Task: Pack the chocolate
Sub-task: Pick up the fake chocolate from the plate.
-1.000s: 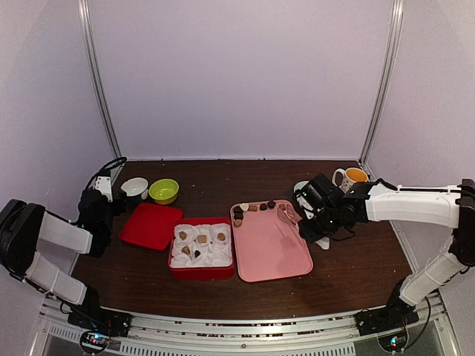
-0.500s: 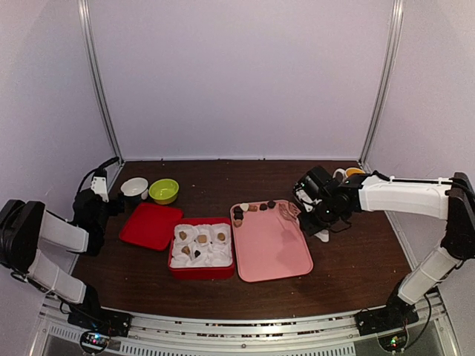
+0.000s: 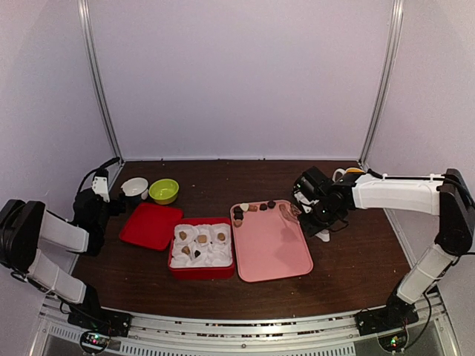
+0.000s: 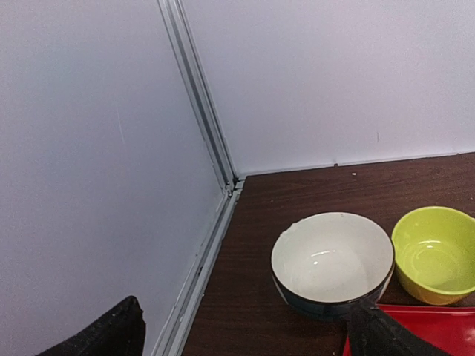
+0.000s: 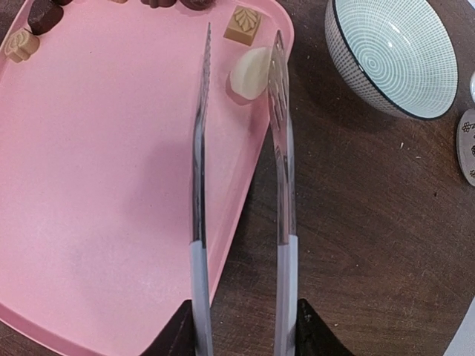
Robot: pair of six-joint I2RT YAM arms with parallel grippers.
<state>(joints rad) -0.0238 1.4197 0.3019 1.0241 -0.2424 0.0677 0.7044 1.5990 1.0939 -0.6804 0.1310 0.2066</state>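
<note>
Looking down from above, I see the chocolate [image 3: 253,208] in two places: a short row along the far edge of the pink tray [image 3: 271,252], and several pieces sitting in white paper cups [image 3: 214,256] in the red box [image 3: 202,273] just left of it. A red lid [image 3: 151,225] lies beside the box, with a white bowl [image 3: 134,187] and a green bowl [image 3: 163,190] behind it. The left tool [image 3: 99,199] hangs near the white bowl at the left edge of the bench [image 3: 349,267]. The right tool [image 3: 303,202] is stretched over the tray's far right corner, with an orange-lined mug [image 3: 350,176] behind its arm.

From the left wrist, the fingers [image 4: 111,334] stand wide apart with nothing between them; both bowls sit ahead.

From the right wrist, the right tool is clamped on the handles of metal tongs [image 5: 199,148]. The blades stand apart over the tray's corner. A cream-white piece [image 5: 249,73] lies between them, just beside the right blade, with a tan square one [image 5: 243,24] just beyond. A patterned bowl [image 5: 393,52] stands off the tray to the right.
</note>
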